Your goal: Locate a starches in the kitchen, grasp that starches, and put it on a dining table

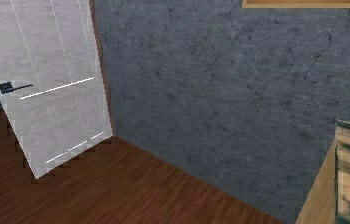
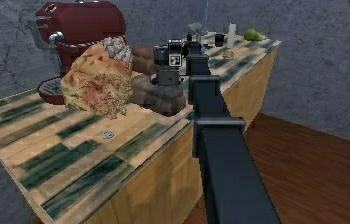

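In the arm side view my arm (image 2: 221, 150) rises as a dark square bar from the bottom edge, just right of the middle, and reaches up over the bench (image 2: 53, 160). The bench has a top of green and tan stripes and pale wooden sides, and it runs from the lower left toward the upper right of the frame. At the arm's far end sit the small white squares with black marks, and left of them is my hand (image 2: 135, 80), dark against the things around it.

The loaf of bread (image 2: 95, 78), a crusty orange-brown lump, lies in the upper left part of the frame, right at the end of my hand and above the bench top. I cannot tell whether the loaf rests on the bench or hangs clear of it, so I cannot tell whether my hand holds it, nor how my fingers are set.

Behind the loaf stands a red kitchen machine (image 2: 73, 25) against the grey wall. A small round thing (image 2: 107, 133) lies on the bench below the loaf. At the bench's far end, in the upper right, stand a few small things, one of them green (image 2: 253, 35).

In the forward view a white door (image 1: 53, 80) with a dark handle (image 1: 11, 88) stands at the left. A dark grey-blue wall (image 1: 213, 90) takes up the middle, with a brown wooden floor (image 1: 113, 190) below it.
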Motion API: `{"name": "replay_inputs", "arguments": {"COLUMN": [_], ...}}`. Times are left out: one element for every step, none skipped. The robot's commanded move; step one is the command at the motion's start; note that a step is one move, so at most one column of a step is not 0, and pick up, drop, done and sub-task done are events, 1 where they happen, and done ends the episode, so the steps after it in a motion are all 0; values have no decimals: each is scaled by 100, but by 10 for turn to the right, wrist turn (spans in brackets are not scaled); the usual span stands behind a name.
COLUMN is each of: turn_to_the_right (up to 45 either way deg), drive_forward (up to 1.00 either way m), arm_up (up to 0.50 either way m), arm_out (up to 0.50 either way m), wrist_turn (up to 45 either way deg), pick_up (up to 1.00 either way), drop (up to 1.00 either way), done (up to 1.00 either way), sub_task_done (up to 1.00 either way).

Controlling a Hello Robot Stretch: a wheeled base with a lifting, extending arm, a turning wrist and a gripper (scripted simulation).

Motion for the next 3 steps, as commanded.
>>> {"name": "replay_inputs", "arguments": {"turn_to_the_right": [0, 0, 0], "drive_forward": [0, 0, 0], "arm_up": [0, -10, 0], "arm_out": [0, 0, 0], "wrist_turn": [30, 0, 0], "pick_up": [0, 0, 100], "drop": [0, 0, 0], "done": [0, 0, 0], "sub_task_done": [0, 0, 0]}}
